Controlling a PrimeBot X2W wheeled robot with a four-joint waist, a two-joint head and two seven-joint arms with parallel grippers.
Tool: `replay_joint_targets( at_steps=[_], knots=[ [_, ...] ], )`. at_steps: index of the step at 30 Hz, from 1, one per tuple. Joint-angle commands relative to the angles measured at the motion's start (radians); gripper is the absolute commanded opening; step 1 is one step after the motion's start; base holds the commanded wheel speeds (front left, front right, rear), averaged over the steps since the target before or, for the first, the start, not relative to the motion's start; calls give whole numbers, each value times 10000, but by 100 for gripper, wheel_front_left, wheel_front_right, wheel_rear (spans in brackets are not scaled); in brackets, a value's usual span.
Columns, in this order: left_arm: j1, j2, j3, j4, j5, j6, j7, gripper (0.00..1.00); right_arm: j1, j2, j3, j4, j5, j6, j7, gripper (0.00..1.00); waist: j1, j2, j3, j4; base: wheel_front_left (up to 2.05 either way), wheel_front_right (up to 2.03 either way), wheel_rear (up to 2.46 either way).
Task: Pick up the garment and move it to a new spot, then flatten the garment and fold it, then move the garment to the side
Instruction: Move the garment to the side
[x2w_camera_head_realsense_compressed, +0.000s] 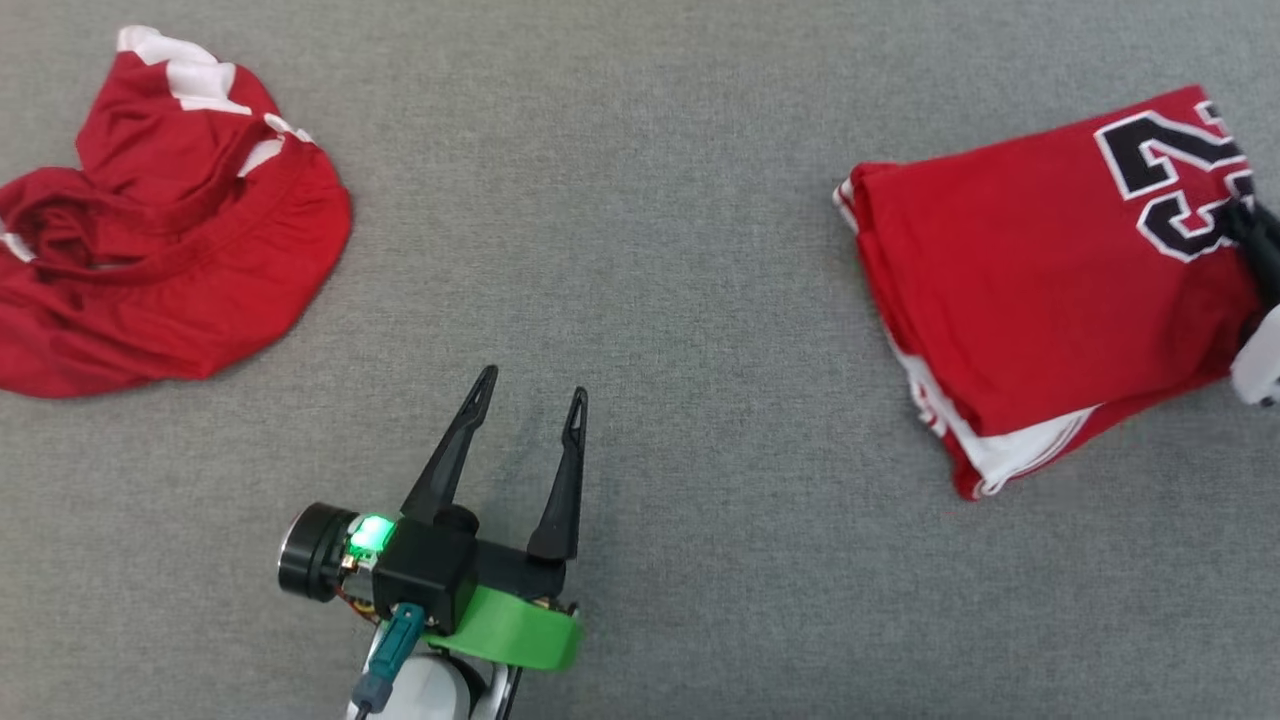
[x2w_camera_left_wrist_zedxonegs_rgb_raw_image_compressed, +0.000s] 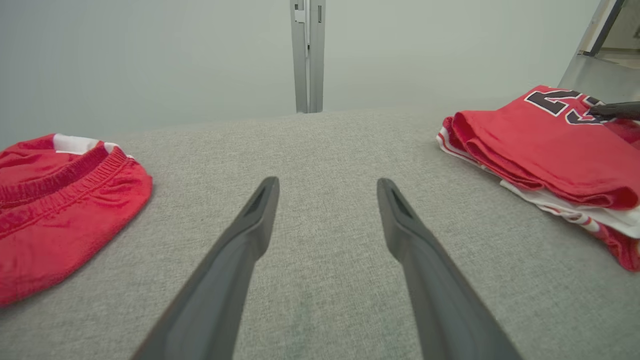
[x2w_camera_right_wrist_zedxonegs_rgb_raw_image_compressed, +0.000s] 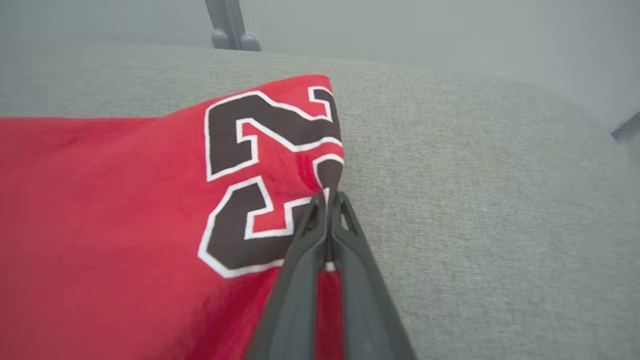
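Observation:
The garment (x2w_camera_head_realsense_compressed: 1050, 300) is a red jersey with black, white-edged numbers, folded into a thick rectangle at the right of the grey surface; white trim shows along its near edge. My right gripper (x2w_camera_right_wrist_zedxonegs_rgb_raw_image_compressed: 329, 197) is shut on the jersey's (x2w_camera_right_wrist_zedxonegs_rgb_raw_image_compressed: 100, 225) right edge by the numbers, pinching the fabric at its tips. In the head view that gripper (x2w_camera_head_realsense_compressed: 1250, 225) sits at the frame's right border. My left gripper (x2w_camera_head_realsense_compressed: 533, 385) stands open over bare surface in the lower middle, apart from the jersey (x2w_camera_left_wrist_zedxonegs_rgb_raw_image_compressed: 540, 145), with nothing between its fingers (x2w_camera_left_wrist_zedxonegs_rgb_raw_image_compressed: 250, 235).
A second red garment (x2w_camera_head_realsense_compressed: 160, 240) with white trim lies crumpled at the far left, also seen in the left wrist view (x2w_camera_left_wrist_zedxonegs_rgb_raw_image_compressed: 55, 200). The grey fabric surface (x2w_camera_head_realsense_compressed: 640, 200) stretches between the two. A grey upright post (x2w_camera_left_wrist_zedxonegs_rgb_raw_image_compressed: 307, 55) stands beyond the far edge.

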Motion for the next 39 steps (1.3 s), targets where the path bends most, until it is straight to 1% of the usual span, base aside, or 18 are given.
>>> replay_joint_targets(
  at_steps=[1, 5, 8, 11, 15, 20, 22, 23, 24, 28, 31, 36, 37, 39],
  knots=[
    [-375, 23, -8, -114, 196, -100, 1, 100, -442, -282, -139, 124, -179, -17, -40, 0, 0, 0, 1061, -743, 0, 0, 0],
    [-905, 64, -157, -410, 528, -335, 1, 100, -1258, -995, -369, 372, -381, -17, 88, 0, 0, 0, 1812, -1032, 0, 0, 0],
    [-1225, 59, -335, -784, 688, -482, 2, 100, -1736, -1548, -595, 650, -429, -17, 66, 0, 0, 0, 2228, -1120, 0, 0, 0],
    [-1468, 55, -504, -1165, 779, -541, 2, 100, -2118, -2062, -849, 958, -442, -17, 29, 0, 0, 0, 2527, -1144, 0, 0, 0],
    [-1649, 127, -674, -1489, 971, -561, 1, 100, -2387, -2578, -1238, 1189, -709, -17, 106, 0, 0, 0, 2757, -1115, 0, 0, 0],
    [-1767, 269, -737, -1658, 1116, -552, 2, 100, -2728, -2945, -1631, 1407, -1152, -17, 67, 0, 0, 0, 2959, -1020, 0, 0, 0],
    [-1787, 296, -756, -1666, 1121, -533, 2, 100, -2937, -2934, -1797, 1570, -1471, -17, 30, 0, 0, 0, 2975, -979, 0, 0, 0],
    [-1784, 332, -781, -1609, 1091, -516, 2, 100, -3193, -2743, -1978, 1825, -1955, -17, -27, 77, 0, 0, 2908, -918, 0, 0, 0],
    [-1787, 329, -795, -1569, 1073, -507, 1, 100, -3282, -2632, -2043, 1932, -2191, -17, -74, 100, 0, 0, 2845, -880, 0, 0, 0],
    [-1653, 271, -788, -1396, 912, -352, 1, 100, -3179, -1878, -2096, 2276, -3127, -17, -369, 100, 0, 0, 2254, -711, 0, 0, 0],
    [-1299, 230, -685, -1134, 697, -214, 2, 100, -2674, -974, -1987, 2402, -3430, -17, -834, 100, 0, 0, 1482, -610, 0, 0, 0],
    [-723, 230, -365, -723, 497, 80, 2, 100, -1833, 440, -1776, 2301, -3285, -17, -1678, 100, 0, 0, 265, -565, 0, 0, 0],
    [-586, 218, -254, -591, 385, 124, 2, 100, -1570, 800, -1660, 2278, -3178, -17, -1762, 100, 0, 0, -13, -550, 0, 0, 0],
    [-318, 157, 17, -385, -121, 135, 1, 100, -1226, 1185, -1523, 2132, -3108, -17, -1884, 100, 0, 0, -436, -516, 0, 0, 0]
  ],
)
